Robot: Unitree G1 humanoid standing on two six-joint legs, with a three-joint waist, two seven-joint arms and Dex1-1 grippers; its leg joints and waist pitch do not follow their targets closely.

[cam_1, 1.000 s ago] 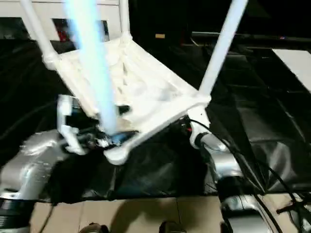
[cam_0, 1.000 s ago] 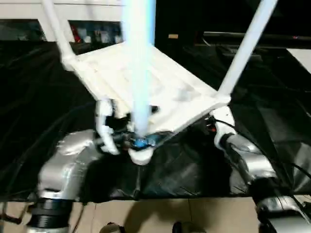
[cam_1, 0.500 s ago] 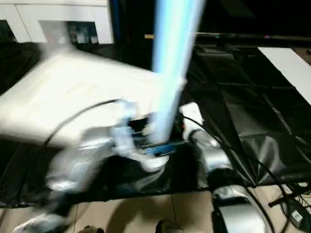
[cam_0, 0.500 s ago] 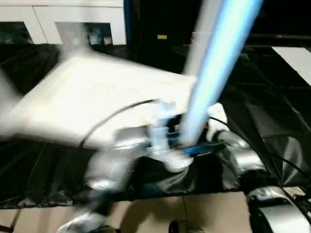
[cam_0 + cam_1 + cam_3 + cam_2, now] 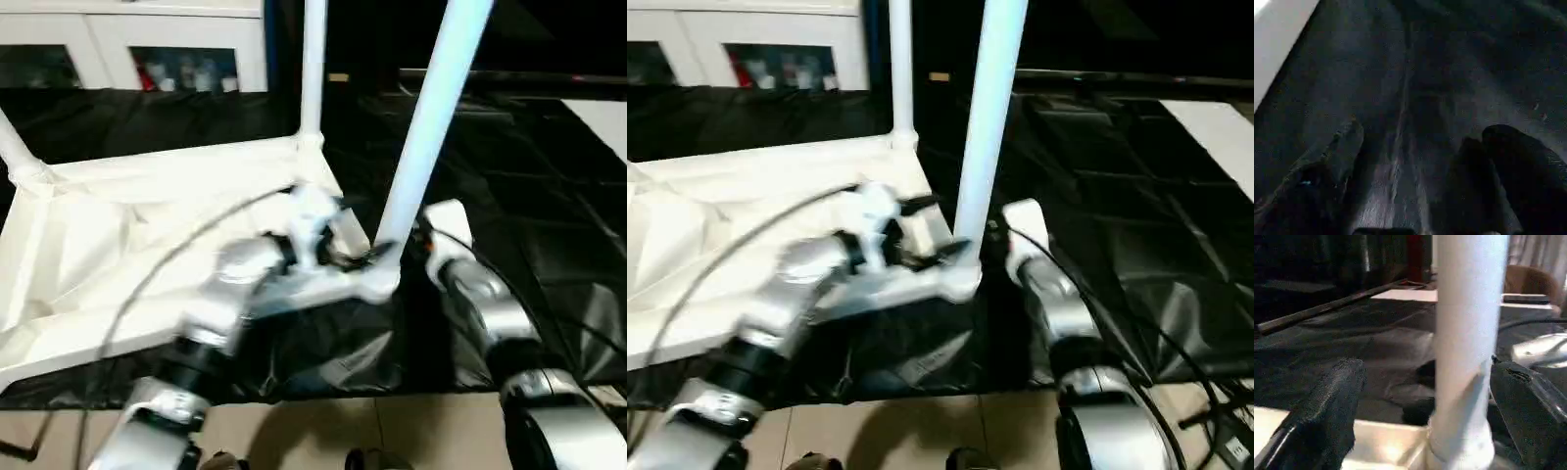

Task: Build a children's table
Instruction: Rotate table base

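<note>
We see the children's table lying upside down on a black sheet spread over a work table, its white underside facing up and its legs rising toward the top of the head views. The nearest leg stands in the corner socket closest to us, tinted pale blue along its length. A second leg rises from the far corner, and the base of a third shows at the far left corner.

Our left end effector sits at that near corner with its two black fingers spread wide, one on either side of the nearest leg. In the left wrist view the leg passes between the fingers, with a clear gap beside one finger; at the other finger we cannot tell whether it touches. The silver left forearm reaches across the tabletop's near edge, with a thin cable arching over it.

Our right end effector is likewise spread, its dark fingers held apart over the black sheet with nothing between them. In the head views the right arm lies just to the right of the near corner, its white wrist housing close beside the leg's base.

A white glass-door cabinet stands along the back wall, and a strip of pale tiled floor shows at the near edge.
</note>
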